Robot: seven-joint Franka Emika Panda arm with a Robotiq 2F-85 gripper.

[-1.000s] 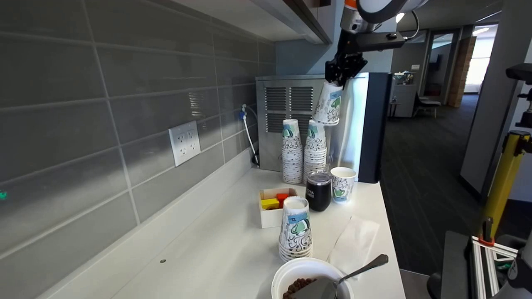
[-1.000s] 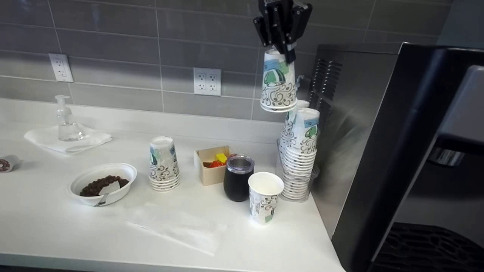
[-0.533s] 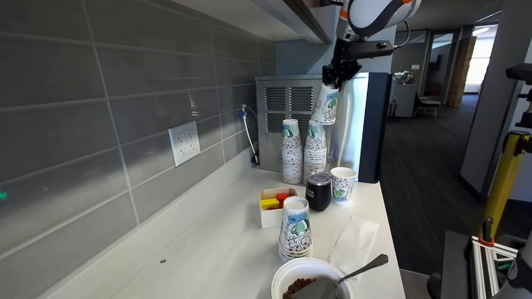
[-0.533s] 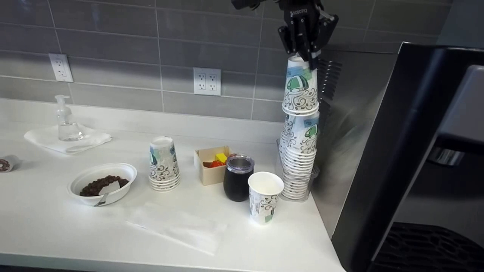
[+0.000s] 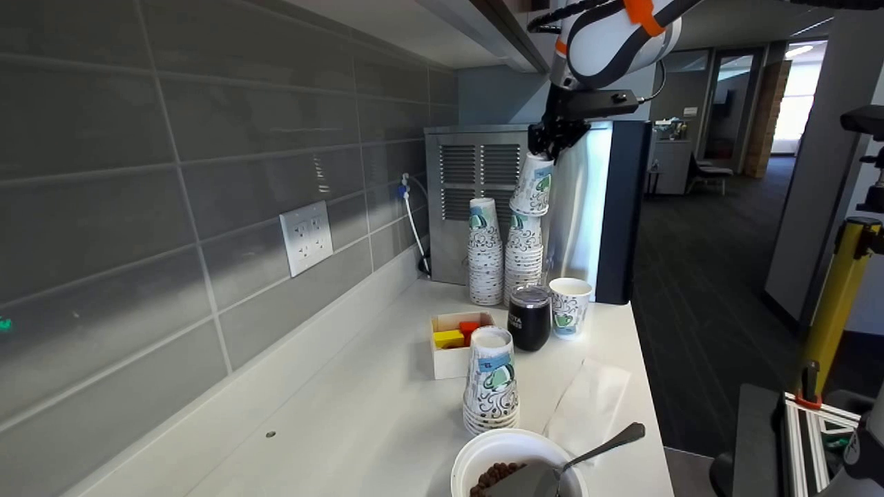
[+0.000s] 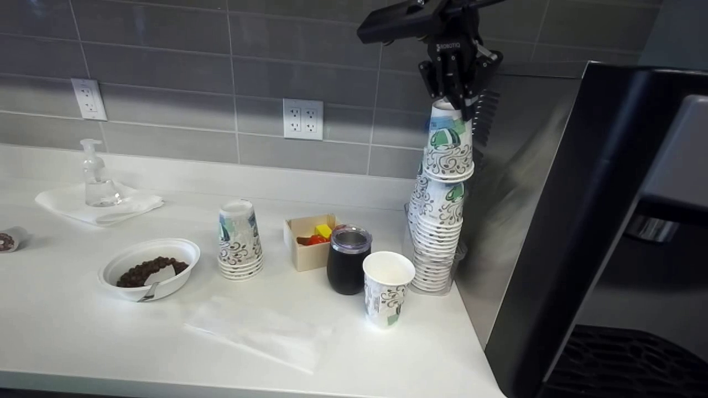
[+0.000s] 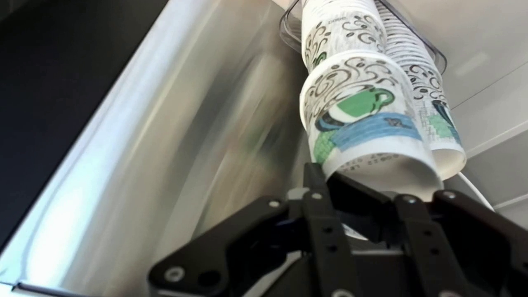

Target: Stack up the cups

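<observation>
Grey tile wall [image 5: 103,207], darker above, lighter low down; white counter [image 6: 138,354] along its foot in both exterior views. In an exterior view, dark floor [image 5: 690,331] runs back past low chair [image 5: 709,174] and wood-clad wall [image 5: 768,117] toward bright window [image 5: 794,103].

The end effector [image 6: 462,109] reads "ROBOTIQ"; lettering on the tumbler [image 5: 530,323] blurs.

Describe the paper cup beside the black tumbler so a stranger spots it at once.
In an exterior view, find the big steel machine at the right end of the counter. To its left stands a black tumbler, and beside that, nearer the camera, is the paper cup. Unlike the upside-down stacks of cups, it is a single cup with its open mouth up.
</observation>
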